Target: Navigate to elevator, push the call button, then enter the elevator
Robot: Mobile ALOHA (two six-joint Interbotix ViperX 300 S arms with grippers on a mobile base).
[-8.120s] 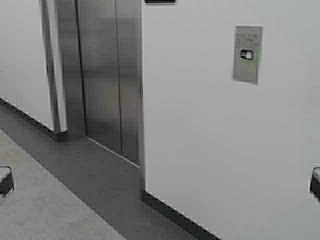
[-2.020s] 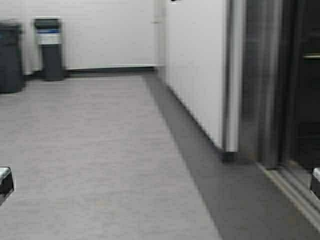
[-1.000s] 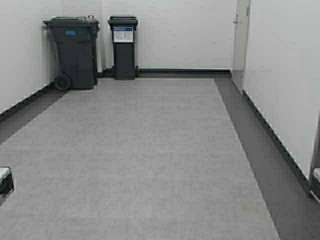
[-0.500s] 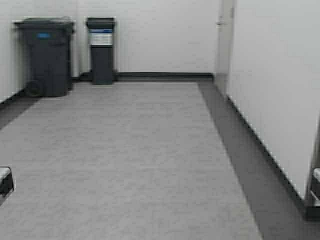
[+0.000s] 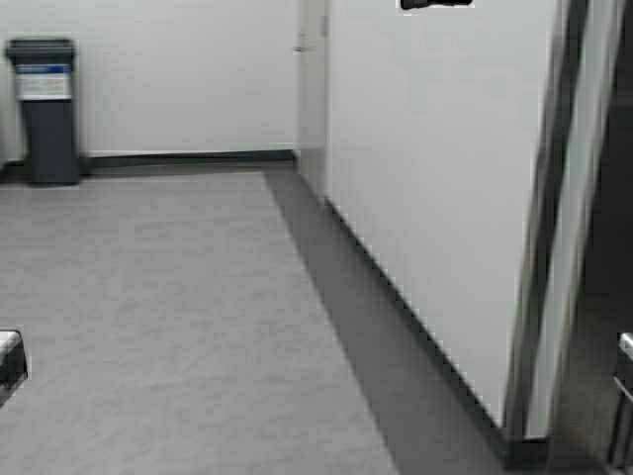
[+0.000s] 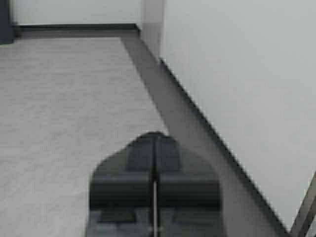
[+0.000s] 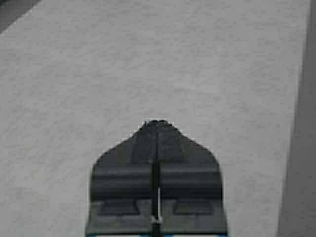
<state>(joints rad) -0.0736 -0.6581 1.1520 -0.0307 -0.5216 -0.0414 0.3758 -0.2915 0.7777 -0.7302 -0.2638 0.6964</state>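
Grey floor [image 5: 148, 327] ahead, white wall [image 5: 435, 198] right, bin [image 5: 45, 109] far left. Elevator [image 5: 554, 228] frame at right edge, so I judge entry means turning right. Call button not visible. Left gripper [image 6: 154, 148], right gripper [image 7: 157, 133] clenched, empty, tucked for driving.

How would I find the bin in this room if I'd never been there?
Follow the grey floor to the far white wall. The bin stands against it at the left end. It is the only tall, narrow, dark thing there, with a blue and white label near its top.
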